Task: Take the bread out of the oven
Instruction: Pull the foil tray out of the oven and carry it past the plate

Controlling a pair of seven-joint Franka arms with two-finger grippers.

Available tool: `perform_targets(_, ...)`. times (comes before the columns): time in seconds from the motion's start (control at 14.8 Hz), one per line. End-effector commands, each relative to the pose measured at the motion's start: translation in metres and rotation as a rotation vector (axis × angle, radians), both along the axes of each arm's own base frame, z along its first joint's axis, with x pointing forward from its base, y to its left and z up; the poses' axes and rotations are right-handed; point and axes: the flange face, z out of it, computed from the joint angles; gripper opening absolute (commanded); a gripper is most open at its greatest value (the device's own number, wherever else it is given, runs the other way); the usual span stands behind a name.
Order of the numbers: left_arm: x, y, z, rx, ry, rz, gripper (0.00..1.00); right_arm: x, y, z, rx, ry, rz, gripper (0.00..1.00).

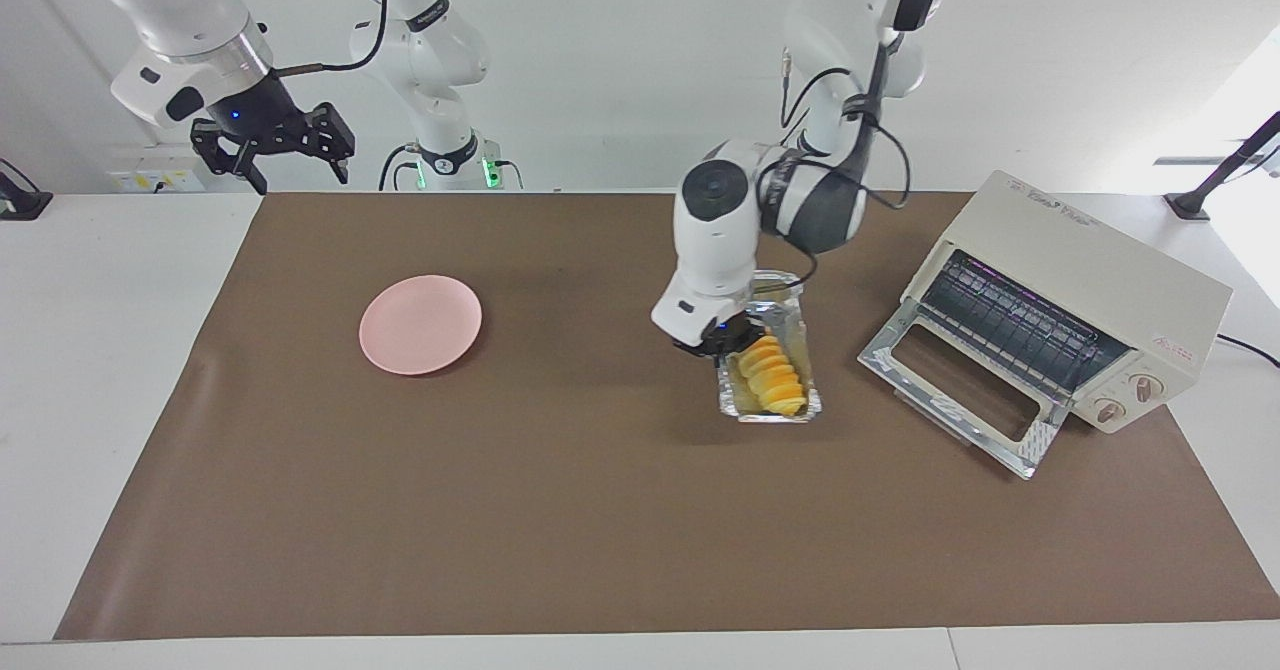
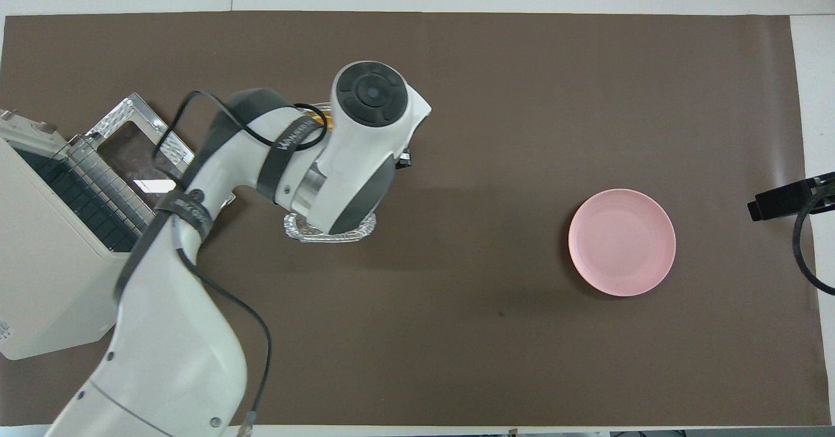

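The bread (image 1: 772, 378), a golden-orange ridged roll, lies in a crinkled foil tray (image 1: 770, 415) held up above the brown mat, outside the oven (image 1: 1090, 270). The cream oven stands at the left arm's end of the table with its glass door (image 1: 955, 390) folded down open and its wire rack bare. My left gripper (image 1: 722, 342) is at the end of the bread nearer the robots, at the tray's edge. In the overhead view the left arm covers the bread, and only the tray's rim (image 2: 329, 235) shows. My right gripper (image 1: 275, 145) is open and waits, raised, over the table's edge at its own end.
A pink plate (image 1: 420, 323) lies on the mat toward the right arm's end, also in the overhead view (image 2: 622, 241). The oven's open door juts out over the mat beside the foil tray. The oven's cable runs off behind it.
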Motion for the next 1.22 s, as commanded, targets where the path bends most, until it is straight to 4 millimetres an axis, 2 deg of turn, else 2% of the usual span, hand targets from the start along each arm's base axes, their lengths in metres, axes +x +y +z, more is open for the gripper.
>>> perform_targets(0.0,-0.003,-0.035,-0.007,-0.059,0.014,-0.007,0.00,-0.005,-0.001,0.001,0.002,0.007,0.000,1.00)
perform_targets(0.14,-0.011,-0.046,-0.013,-0.097,-0.004,-0.014,0.00,-0.005,-0.001,0.001,0.002,0.007,0.000,1.00)
perform_targets(0.34,-0.022,-0.041,-0.037,-0.079,0.016,-0.016,0.00,-0.005,-0.001,0.001,0.002,0.007,0.000,1.00)
perform_targets(0.41,-0.022,-0.042,-0.034,-0.088,0.008,-0.011,0.15,-0.005,-0.001,0.001,0.002,0.007,0.000,1.00)
perform_targets(0.47,-0.022,-0.043,-0.032,-0.094,0.006,0.008,0.40,-0.005,-0.001,0.001,0.002,0.007,0.000,1.00)
perform_targets(0.61,-0.020,-0.044,-0.024,-0.105,0.010,0.041,0.66,-0.005,-0.001,0.001,0.002,0.007,0.000,1.00)
perform_targets(0.68,-0.021,-0.042,-0.023,-0.089,0.024,0.045,0.87,-0.005,-0.001,0.000,0.004,0.008,0.000,1.00)
perform_targets(0.75,-0.020,-0.039,-0.018,-0.065,0.039,0.055,1.00,-0.005,-0.001,0.001,0.002,0.007,0.000,1.00)
perform_targets(0.81,-0.011,-0.025,-0.007,-0.041,0.047,0.082,1.00,-0.005,-0.001,0.001,0.002,0.007,0.000,1.00)
perform_targets(0.88,0.001,-0.001,0.026,-0.034,0.032,0.119,1.00,-0.005,-0.001,0.001,0.002,0.007,0.000,1.00)
perform_targets(0.95,0.007,0.028,0.067,-0.045,0.010,0.150,1.00,-0.005,-0.001,0.001,0.002,0.007,0.000,1.00)
perform_targets(1.08,0.025,0.119,0.129,-0.054,0.020,0.249,1.00,-0.005,-0.001,0.001,0.002,0.007,0.000,1.00)
perform_targets(1.15,0.028,0.151,0.145,-0.050,0.041,0.241,1.00,-0.005,-0.001,0.000,0.002,0.008,0.000,1.00)
